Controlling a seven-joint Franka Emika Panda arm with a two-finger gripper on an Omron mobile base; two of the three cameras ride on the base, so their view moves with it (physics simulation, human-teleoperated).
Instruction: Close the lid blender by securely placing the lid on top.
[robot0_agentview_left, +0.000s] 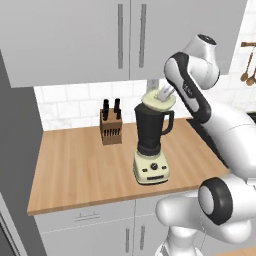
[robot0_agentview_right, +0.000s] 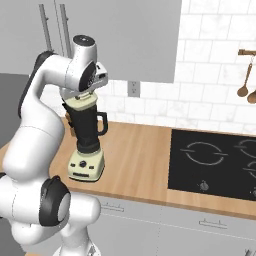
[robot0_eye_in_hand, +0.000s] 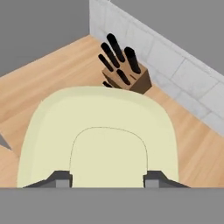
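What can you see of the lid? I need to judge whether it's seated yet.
The lid is pale cream-yellow, a flat rounded square with a raised centre bump, smooth like plastic. It is held slightly tilted just above the mouth of the blender's dark jar. The gripper straddles its centre bump, fingertips at either side. It is not seated yet.

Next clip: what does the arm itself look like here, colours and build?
A glossy white arm of rounded segments with dark, near-black joint bands and a dark disc at its elbow. The gripper ends in two small dark grey finger tips. No cables can be made out.
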